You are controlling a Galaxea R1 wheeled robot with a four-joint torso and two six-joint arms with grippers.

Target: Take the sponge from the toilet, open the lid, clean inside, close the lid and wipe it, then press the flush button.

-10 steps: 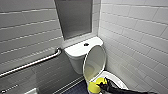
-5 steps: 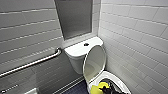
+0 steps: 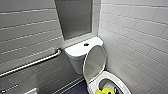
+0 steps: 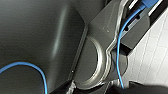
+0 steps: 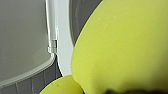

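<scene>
Tiled walls hem the toilet (image 3: 80, 51); with the lid (image 3: 95, 62) raised, our right fingers (image 5: 120, 91) grip the sponge (image 3: 104, 91) inside the bowl (image 3: 117, 79) to scrub.

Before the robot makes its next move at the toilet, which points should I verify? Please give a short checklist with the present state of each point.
1. Lid open: ok, it stands upright in front of the tank.
2. Bowl uncovered: ok, its opening shows below the lid.
3. Sponge at the bowl: ok, it is over the opening in the head view.
4. Sponge firmly held: cannot tell.
5. Flush button free: ok, nothing lies on the tank top.
6. Inside of the bowl clean: cannot tell.
</scene>
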